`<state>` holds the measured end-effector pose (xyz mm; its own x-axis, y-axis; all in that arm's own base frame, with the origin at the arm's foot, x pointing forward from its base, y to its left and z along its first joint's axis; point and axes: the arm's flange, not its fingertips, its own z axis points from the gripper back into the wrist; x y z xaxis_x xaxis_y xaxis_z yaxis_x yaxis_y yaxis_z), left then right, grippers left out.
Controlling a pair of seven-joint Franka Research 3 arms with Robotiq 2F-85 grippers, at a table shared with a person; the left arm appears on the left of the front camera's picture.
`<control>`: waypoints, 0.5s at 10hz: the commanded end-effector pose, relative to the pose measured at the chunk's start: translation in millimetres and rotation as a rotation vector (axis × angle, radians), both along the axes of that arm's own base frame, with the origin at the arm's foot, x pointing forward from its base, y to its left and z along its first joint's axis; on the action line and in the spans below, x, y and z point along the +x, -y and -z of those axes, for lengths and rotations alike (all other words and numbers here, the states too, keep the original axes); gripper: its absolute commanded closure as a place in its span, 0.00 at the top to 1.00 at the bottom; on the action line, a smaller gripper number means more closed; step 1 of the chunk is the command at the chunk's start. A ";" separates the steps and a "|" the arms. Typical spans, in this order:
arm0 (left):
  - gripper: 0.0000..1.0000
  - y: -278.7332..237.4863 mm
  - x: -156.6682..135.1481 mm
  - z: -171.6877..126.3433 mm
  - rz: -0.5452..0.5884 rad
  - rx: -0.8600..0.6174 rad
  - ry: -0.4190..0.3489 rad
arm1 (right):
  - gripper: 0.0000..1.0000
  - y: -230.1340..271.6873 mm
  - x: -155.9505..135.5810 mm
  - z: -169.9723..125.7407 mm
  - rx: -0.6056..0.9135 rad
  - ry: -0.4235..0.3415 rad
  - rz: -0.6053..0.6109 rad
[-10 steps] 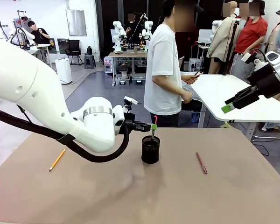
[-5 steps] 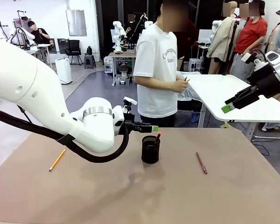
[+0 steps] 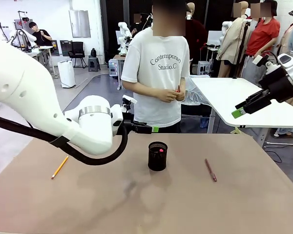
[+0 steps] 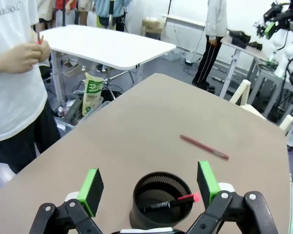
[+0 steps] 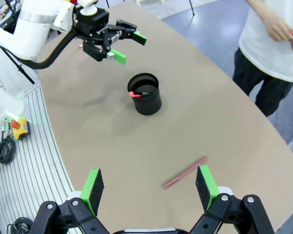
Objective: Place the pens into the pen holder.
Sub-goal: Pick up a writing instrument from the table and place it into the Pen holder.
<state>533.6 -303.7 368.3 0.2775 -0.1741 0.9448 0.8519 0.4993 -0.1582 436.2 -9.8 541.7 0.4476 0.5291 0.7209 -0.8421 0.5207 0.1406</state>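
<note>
The left gripper is positioned above the table, just to the robot's left of the pen holder. Its fingers are spread wide apart and nothing is held between them. In the left wrist view, the holder is seen beyond the two green pads and is not touched by either.

The pen holder stands upright near the middle of the table. One dark pen is contained in it. The pen lies slanted inside the mesh cup, with its red tip up near the rim.

The reddish-brown pen lies flat on the table to the robot's right of the holder, apart from it. The yellow pencil lies flat near the table's left edge, well apart from the holder.

The right gripper is held high over the right side of the table. Its fingers are also spread apart and empty. In the right wrist view, the reddish-brown pen is seen on the table between its pads, far below them.

A person stands at the far side of the table, with both hands brought together in front of the body.
</note>
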 end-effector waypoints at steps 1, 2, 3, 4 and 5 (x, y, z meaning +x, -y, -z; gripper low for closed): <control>1.00 -28.8 -12.3 -18.8 0.093 0.066 -0.030 | 1.00 -1.2 0.6 -1.1 0.012 0.006 0.000; 1.00 -37.0 -13.8 -25.0 0.113 0.107 -0.036 | 1.00 -1.2 0.6 -1.1 0.012 0.006 0.000; 1.00 -47.8 -21.3 -36.4 0.110 0.146 -0.049 | 1.00 -1.2 0.6 -1.1 0.012 0.006 0.000; 1.00 -59.3 -18.8 -40.7 0.112 0.169 -0.051 | 1.00 -1.2 0.6 -1.1 0.012 0.006 0.000; 1.00 -81.8 -14.5 -49.3 0.147 0.242 -0.112 | 1.00 -1.2 0.6 -1.1 0.012 0.006 0.000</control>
